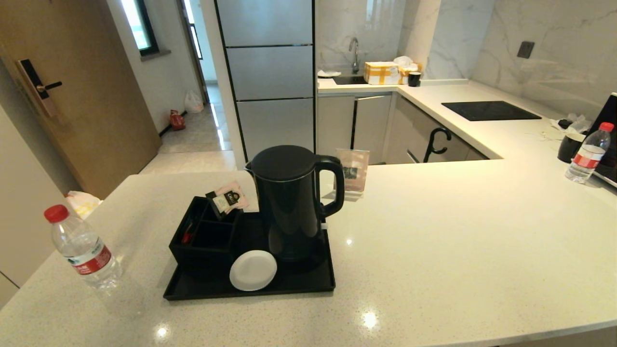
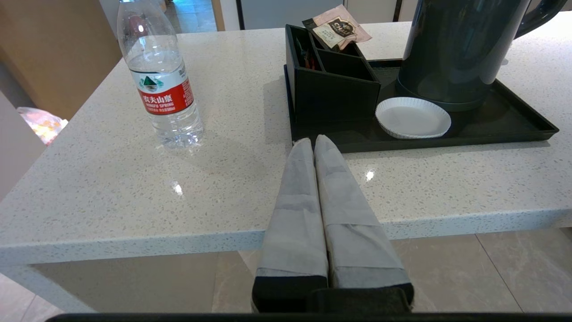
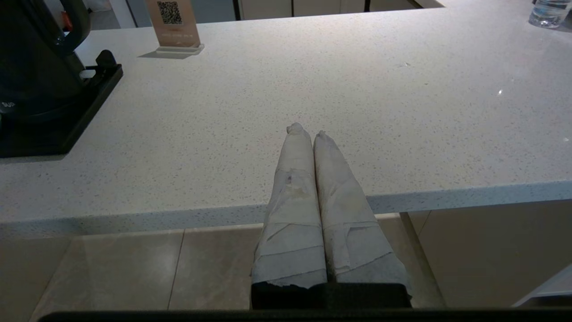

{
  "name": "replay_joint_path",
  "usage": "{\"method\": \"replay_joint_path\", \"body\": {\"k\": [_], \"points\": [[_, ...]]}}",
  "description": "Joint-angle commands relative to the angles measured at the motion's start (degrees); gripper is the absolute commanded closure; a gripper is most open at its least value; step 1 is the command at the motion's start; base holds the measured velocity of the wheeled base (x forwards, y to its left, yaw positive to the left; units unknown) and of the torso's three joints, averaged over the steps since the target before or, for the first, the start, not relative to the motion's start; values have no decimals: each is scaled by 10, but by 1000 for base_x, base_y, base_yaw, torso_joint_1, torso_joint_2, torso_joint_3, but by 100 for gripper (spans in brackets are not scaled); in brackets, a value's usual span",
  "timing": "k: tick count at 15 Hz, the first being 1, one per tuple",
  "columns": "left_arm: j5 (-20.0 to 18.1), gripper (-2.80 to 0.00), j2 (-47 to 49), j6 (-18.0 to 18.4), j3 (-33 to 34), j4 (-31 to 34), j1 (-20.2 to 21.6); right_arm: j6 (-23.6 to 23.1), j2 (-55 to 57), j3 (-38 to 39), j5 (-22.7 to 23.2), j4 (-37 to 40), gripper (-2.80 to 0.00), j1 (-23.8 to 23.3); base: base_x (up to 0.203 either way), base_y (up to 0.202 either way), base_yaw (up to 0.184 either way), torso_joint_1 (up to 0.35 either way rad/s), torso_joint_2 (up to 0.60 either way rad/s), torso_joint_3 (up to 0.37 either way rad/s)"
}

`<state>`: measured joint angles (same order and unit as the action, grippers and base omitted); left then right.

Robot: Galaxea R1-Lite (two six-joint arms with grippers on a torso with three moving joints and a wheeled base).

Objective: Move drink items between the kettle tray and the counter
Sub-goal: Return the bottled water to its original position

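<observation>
A tall black kettle stands on the black kettle tray, beside a divided black box and a white disc. A clear water bottle with a red cap stands upright on the white counter, left of the tray; a second bottle stands far right. My left gripper is shut and empty, held off the counter's near edge, its tips in line with the tray's front rim. My right gripper is shut and empty off the near edge, right of the kettle. Neither gripper shows in the head view.
A small sign stand stands behind the kettle. A black mug sits by the far-right bottle. A black glass hob lies on the back counter, with boxes near the sink. Sachets stick out of the divided box.
</observation>
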<state>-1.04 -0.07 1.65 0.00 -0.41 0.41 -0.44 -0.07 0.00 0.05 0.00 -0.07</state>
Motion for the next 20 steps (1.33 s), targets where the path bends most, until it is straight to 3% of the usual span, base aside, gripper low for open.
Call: {"method": "replay_joint_path", "body": {"k": [1, 20], "points": [[0, 0, 0, 0, 0, 0, 0, 1, 1, 1, 0, 0, 0, 0, 0, 0, 0, 0, 0, 0], [2, 0, 1, 19, -2, 9, 0, 1, 1, 1, 0, 0, 0, 0, 0, 0, 0, 0, 0, 0]]}}
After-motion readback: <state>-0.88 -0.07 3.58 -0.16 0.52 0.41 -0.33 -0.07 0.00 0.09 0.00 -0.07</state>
